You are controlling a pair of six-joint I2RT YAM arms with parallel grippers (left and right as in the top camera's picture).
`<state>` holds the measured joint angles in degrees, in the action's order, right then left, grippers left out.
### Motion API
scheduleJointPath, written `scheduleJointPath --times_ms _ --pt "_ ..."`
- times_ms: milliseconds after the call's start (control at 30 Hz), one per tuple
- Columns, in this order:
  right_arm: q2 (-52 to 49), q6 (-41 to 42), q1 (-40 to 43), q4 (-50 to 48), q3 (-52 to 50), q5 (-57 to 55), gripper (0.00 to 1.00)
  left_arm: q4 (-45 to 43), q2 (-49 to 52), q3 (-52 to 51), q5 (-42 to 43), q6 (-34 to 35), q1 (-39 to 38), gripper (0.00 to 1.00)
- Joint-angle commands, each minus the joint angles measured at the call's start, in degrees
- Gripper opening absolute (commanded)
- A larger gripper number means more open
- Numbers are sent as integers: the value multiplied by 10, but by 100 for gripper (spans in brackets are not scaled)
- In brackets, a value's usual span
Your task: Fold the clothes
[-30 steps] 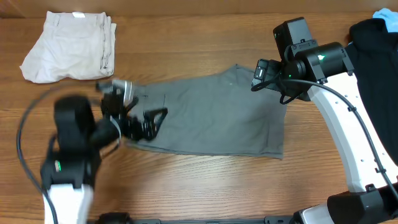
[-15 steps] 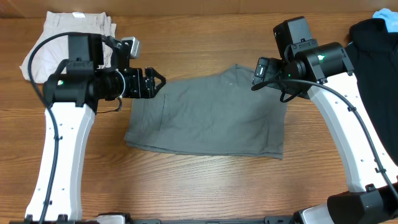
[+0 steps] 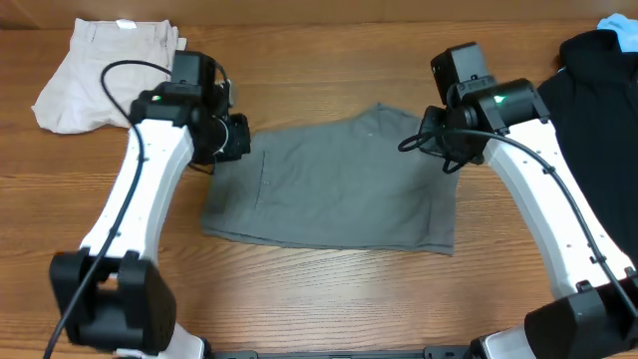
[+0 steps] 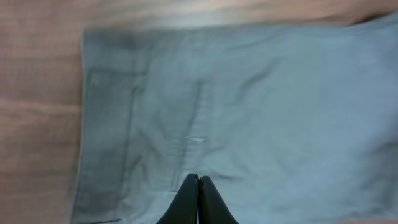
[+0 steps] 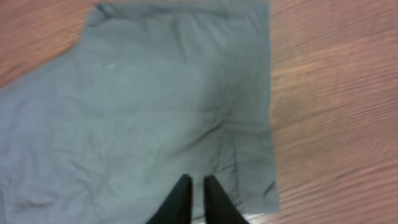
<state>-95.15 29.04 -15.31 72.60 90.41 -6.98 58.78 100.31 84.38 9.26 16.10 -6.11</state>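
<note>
Since 0.5 s ago the left arm has swung round, and the left gripper [image 3: 235, 139] now points down over the upper-left corner of the grey shorts [image 3: 339, 184], its jaws pressed together on nothing. The right gripper [image 5: 194, 182] hangs over the upper-right corner, its jaws a narrow slit apart and empty. The shorts lie flat mid-table [image 3: 319, 299], between cream-beige shorts [image 3: 110, 75] and a black shirt [image 3: 598, 90].

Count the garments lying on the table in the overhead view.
3: grey shorts spread flat at centre, cream shorts folded at top left, black shirt at the right edge, partly cropped. A blue scrap above it may be a fourth.
</note>
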Motion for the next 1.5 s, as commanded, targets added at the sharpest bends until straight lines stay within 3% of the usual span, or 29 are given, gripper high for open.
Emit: scheduleJointPath --times_ms 0,267,767,1467 --pt "-19 17 19 -20 -42 26 8 15 48 10 -93 47 9 4" --pt "-56 17 37 -118 -142 91 6 16 138 10 -97 40 25 4" --pt "-86 30 38 -195 -216 99 6 16 217 9 -98 32 25 4" --pt "-151 40 63 -261 -235 93 4 41 241 -4 -99 39 118 4"
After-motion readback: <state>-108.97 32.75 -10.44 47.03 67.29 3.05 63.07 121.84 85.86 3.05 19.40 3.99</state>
